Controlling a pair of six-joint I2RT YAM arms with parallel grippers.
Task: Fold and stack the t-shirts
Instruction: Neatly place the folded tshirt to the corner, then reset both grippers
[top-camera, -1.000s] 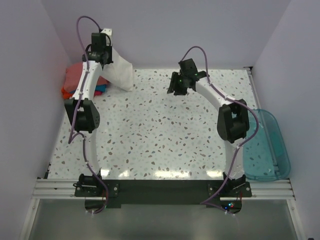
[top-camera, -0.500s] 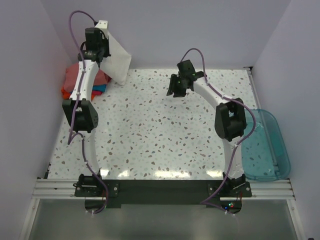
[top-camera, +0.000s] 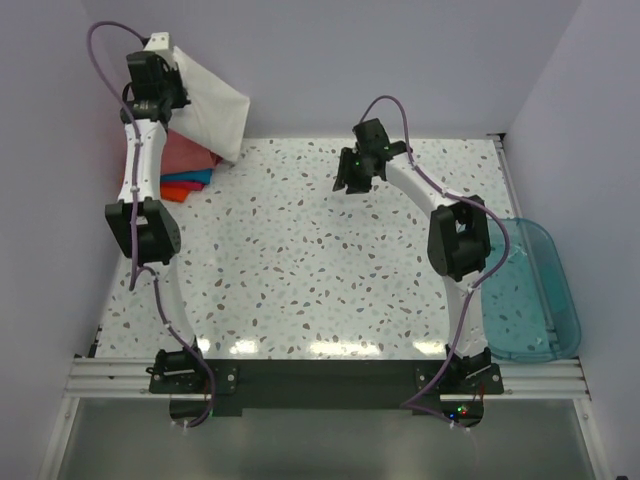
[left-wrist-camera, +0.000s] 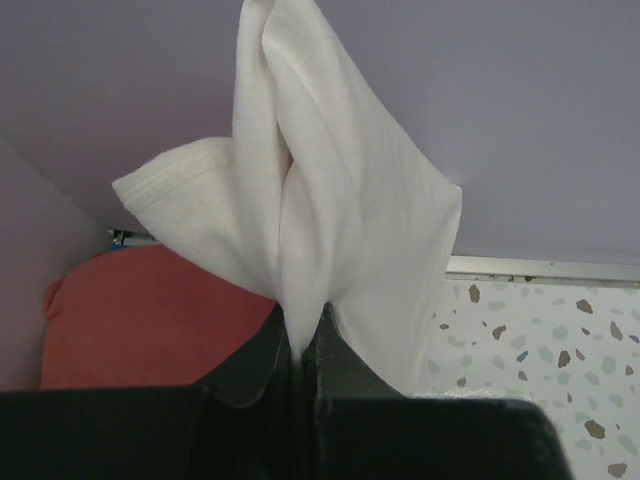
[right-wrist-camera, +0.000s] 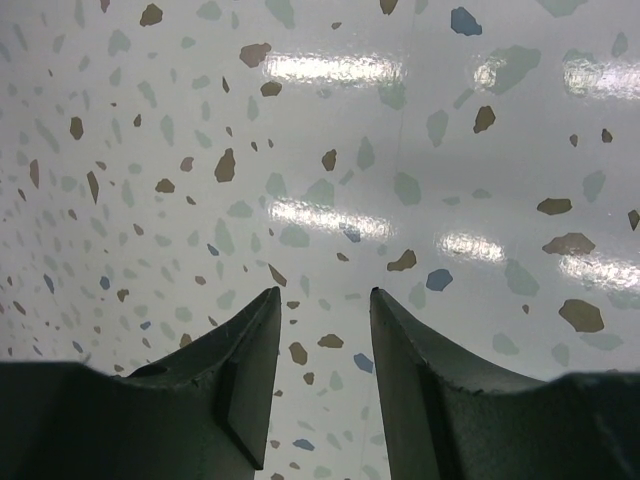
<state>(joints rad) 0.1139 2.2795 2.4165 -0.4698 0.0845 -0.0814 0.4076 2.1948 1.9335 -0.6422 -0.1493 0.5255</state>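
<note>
My left gripper (top-camera: 168, 62) is raised high at the back left corner, shut on the white t-shirt (top-camera: 212, 108), which hangs folded from it over the stack. In the left wrist view the white t-shirt (left-wrist-camera: 300, 190) is pinched between the closed fingers (left-wrist-camera: 345, 350), above the salmon-pink t-shirt (left-wrist-camera: 150, 320). The stack shows a salmon-pink t-shirt (top-camera: 190, 152) on top, with teal (top-camera: 198, 177) and orange (top-camera: 178, 189) edges below. My right gripper (top-camera: 350, 178) hovers over the back middle of the table. Its jaws stand open with nothing between them (right-wrist-camera: 325, 300).
A translucent teal plastic bin (top-camera: 530, 290) sits off the table's right edge. Purple walls close in the left, back and right sides. The speckled tabletop (top-camera: 320, 260) spreads between the arms.
My left gripper has swung up and to the left with the white t-shirt, from beside the stack to above it. The right arm has barely moved.
</note>
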